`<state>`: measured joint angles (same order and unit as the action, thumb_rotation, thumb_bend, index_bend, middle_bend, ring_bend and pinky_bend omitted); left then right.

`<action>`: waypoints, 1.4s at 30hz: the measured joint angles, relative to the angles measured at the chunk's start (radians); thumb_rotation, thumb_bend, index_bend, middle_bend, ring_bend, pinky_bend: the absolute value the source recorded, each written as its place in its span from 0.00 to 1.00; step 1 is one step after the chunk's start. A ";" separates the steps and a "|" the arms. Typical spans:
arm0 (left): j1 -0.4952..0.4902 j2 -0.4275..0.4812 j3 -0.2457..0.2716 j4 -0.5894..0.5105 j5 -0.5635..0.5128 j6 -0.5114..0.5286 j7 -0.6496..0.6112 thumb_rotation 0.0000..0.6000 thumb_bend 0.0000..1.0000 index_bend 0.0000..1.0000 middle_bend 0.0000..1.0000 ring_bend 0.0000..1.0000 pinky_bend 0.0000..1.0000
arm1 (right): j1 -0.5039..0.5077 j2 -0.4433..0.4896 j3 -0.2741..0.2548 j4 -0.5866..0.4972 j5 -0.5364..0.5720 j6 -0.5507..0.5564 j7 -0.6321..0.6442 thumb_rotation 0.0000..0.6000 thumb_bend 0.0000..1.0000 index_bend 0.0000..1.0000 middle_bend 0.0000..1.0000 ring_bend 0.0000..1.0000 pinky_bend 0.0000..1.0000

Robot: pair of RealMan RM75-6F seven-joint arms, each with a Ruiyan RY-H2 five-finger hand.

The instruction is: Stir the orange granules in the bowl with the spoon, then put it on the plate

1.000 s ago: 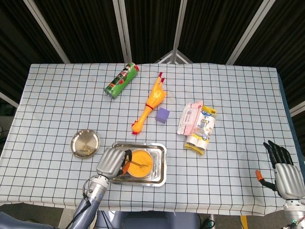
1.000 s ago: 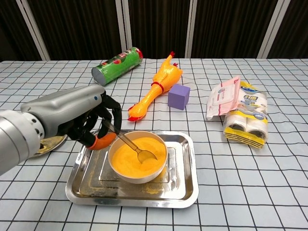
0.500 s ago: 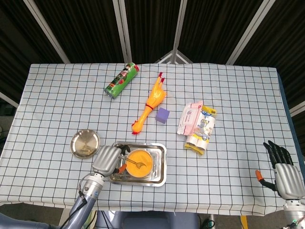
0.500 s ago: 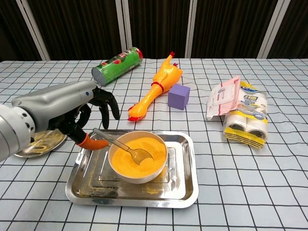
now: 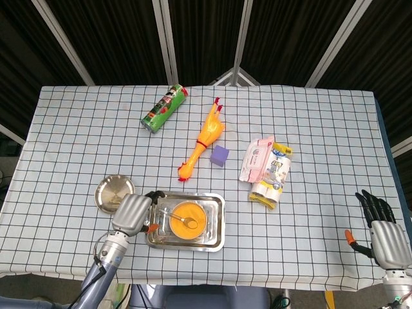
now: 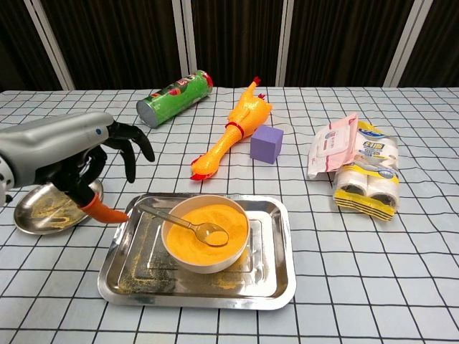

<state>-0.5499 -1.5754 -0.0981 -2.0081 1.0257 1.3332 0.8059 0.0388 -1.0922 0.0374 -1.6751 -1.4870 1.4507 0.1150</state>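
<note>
The left hand has let go and drawn back leftward, fingers spread; the spoon now rests in the bowl.

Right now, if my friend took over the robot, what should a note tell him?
Left hand: open, holding nothing, beside the tray.
Right hand: open, resting near the table's right edge.
Spoon: lying in the bowl, scoop on the orange granules, handle leaning over the rim towards the left hand.
Plate: left of the tray, a few granules on it.
Done: cannot tell how much stirring.
Left: pick up the spoon and put it on the plate.
</note>
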 measured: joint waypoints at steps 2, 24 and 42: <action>-0.001 0.015 0.000 0.001 -0.005 -0.001 0.004 1.00 0.23 0.26 0.66 0.79 0.86 | 0.000 0.000 0.000 0.000 0.000 0.000 0.000 1.00 0.40 0.00 0.00 0.00 0.00; -0.164 0.005 -0.064 -0.031 -0.354 -0.039 0.286 1.00 0.69 0.26 0.90 0.93 0.93 | 0.001 0.003 -0.002 0.000 -0.001 -0.005 0.011 1.00 0.41 0.00 0.00 0.00 0.00; -0.234 -0.038 -0.045 -0.055 -0.488 0.017 0.335 1.00 0.70 0.45 0.91 0.93 0.93 | 0.002 0.002 -0.001 0.001 0.000 -0.005 0.010 1.00 0.40 0.00 0.00 0.00 0.00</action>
<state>-0.7835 -1.6135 -0.1429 -2.0632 0.5378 1.3497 1.1411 0.0405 -1.0900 0.0361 -1.6739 -1.4871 1.4457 0.1251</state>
